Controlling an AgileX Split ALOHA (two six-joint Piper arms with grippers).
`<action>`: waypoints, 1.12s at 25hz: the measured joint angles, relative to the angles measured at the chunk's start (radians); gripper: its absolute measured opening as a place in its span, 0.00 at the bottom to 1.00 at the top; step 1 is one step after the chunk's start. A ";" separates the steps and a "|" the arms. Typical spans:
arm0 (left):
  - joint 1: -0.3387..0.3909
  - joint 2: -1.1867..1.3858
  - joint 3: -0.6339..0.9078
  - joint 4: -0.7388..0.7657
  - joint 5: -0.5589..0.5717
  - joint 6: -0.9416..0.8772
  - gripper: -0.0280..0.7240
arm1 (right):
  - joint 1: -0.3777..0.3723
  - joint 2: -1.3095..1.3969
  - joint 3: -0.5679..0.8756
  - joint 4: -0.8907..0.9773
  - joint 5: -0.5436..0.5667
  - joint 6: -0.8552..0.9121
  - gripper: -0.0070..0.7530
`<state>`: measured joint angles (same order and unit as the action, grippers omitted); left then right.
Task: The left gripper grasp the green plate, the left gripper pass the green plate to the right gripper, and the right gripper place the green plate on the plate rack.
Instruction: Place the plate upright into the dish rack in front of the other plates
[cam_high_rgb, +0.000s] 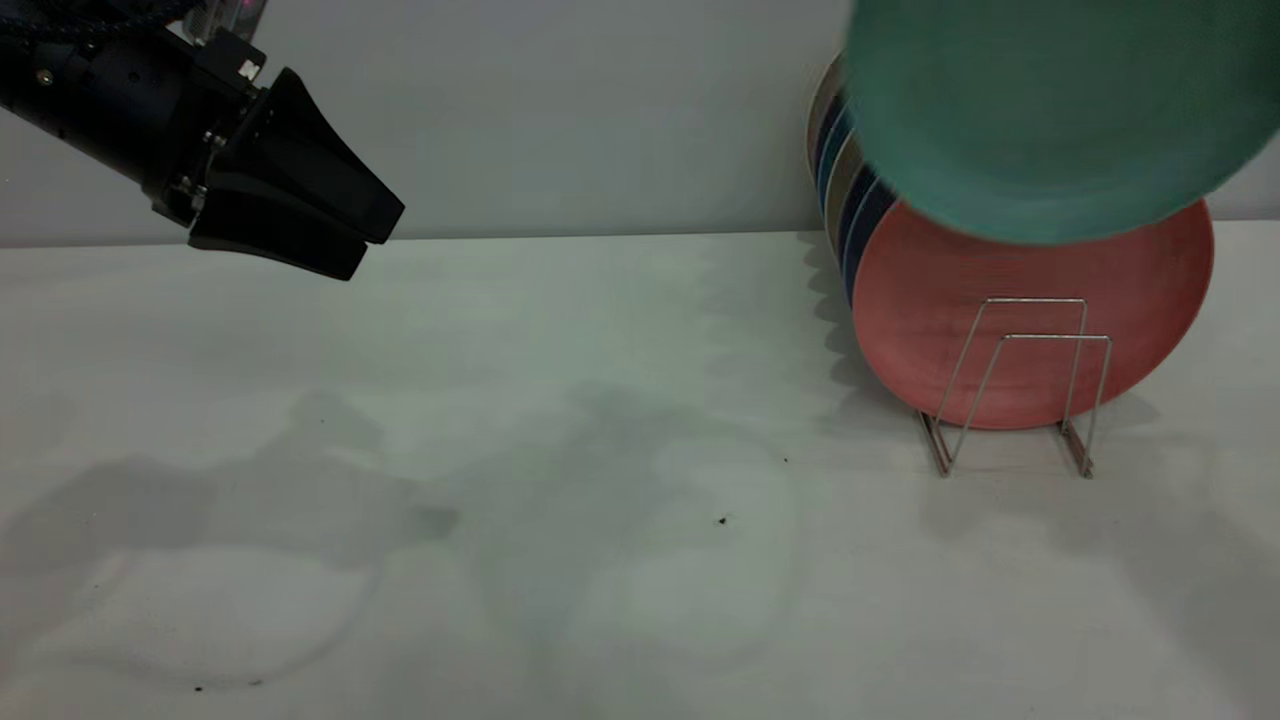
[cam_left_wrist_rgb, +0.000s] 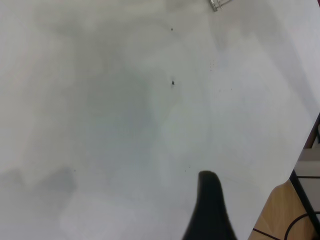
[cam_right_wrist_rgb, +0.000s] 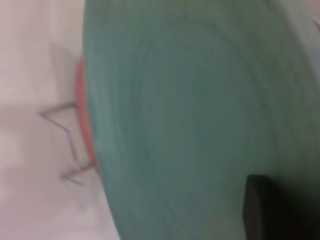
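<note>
1. The green plate (cam_high_rgb: 1050, 110) hangs in the air at the upper right of the exterior view, above the plate rack (cam_high_rgb: 1020, 385), with its lower edge overlapping the top of the pink plate (cam_high_rgb: 1030, 320).
2. The pink plate stands upright in the slot behind the rack's empty front slot. Behind it, a row of other plates (cam_high_rgb: 845, 190) with dark blue and pale rims leans in the same rack.
3. The right hand does not appear in the exterior view. In the right wrist view one dark finger (cam_right_wrist_rgb: 265, 207) lies against the face of the green plate, which fills most of that picture; this hand appears closed on the plate's edge, though only this one finger is visible.
4. In the same wrist view the rack's wires and a sliver of the pink plate show just beside the green plate's rim.
5. The left hand (cam_high_rgb: 365, 240) hovers high at the upper left, well apart from the rack, above the white bench (cam_high_rgb: 600, 450). Its tapered jaws are wide open with nothing between them.
6. The left wrist view shows one dark fingertip (cam_left_wrist_rgb: 210, 200) over the bare bench, with a small dark speck (cam_left_wrist_rgb: 173, 82) farther off.
</note>
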<state>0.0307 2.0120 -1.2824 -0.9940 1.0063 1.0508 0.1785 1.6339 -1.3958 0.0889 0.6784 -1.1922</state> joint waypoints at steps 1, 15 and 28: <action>0.000 0.000 0.000 0.000 0.000 0.000 0.82 | -0.013 0.000 0.000 0.005 -0.002 -0.013 0.14; 0.000 0.000 0.000 -0.014 -0.001 0.000 0.82 | -0.051 0.109 0.000 0.112 -0.019 -0.122 0.14; 0.000 0.000 0.000 -0.016 -0.003 0.000 0.82 | -0.052 0.175 0.000 0.112 -0.053 -0.126 0.14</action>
<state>0.0307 2.0120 -1.2824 -1.0101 1.0033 1.0508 0.1268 1.8091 -1.3958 0.2013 0.6253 -1.3184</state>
